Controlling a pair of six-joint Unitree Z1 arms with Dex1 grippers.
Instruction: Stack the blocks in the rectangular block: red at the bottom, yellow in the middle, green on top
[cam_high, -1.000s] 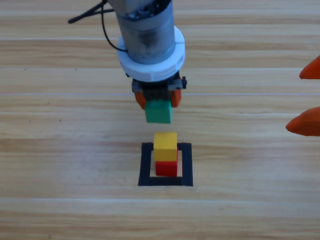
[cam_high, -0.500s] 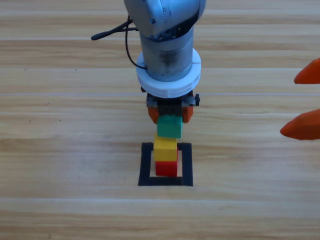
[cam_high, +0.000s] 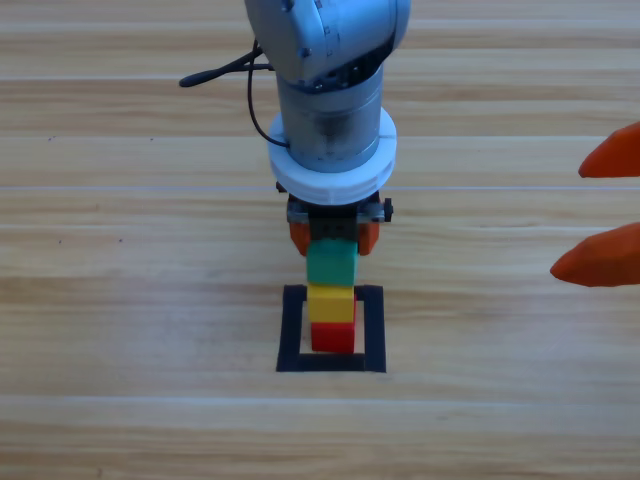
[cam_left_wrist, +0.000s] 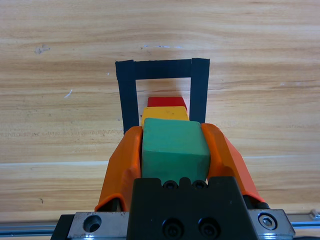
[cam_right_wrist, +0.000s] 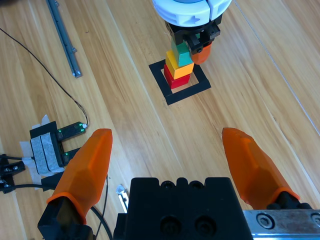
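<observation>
My left gripper (cam_high: 331, 240) pinches the green cube (cam_high: 331, 264), sitting on the yellow (cam_high: 331, 303) over red (cam_high: 333, 336) inside the tape outline (cam_high: 291, 330), bare wood ringing the stack. My right gripper (cam_high: 598, 211) waits spread at the table's right edge, well apart.

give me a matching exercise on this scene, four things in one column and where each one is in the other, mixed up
Things
1. red cube
2. yellow cube
3. green cube
4. right gripper

Places
A. between the left gripper's jaws
B. at the picture's right edge, jaws open
C. bottom of the stack, inside the black tape outline
D. middle of the stack

Pairs: 1-C, 2-D, 3-A, 4-B
</observation>
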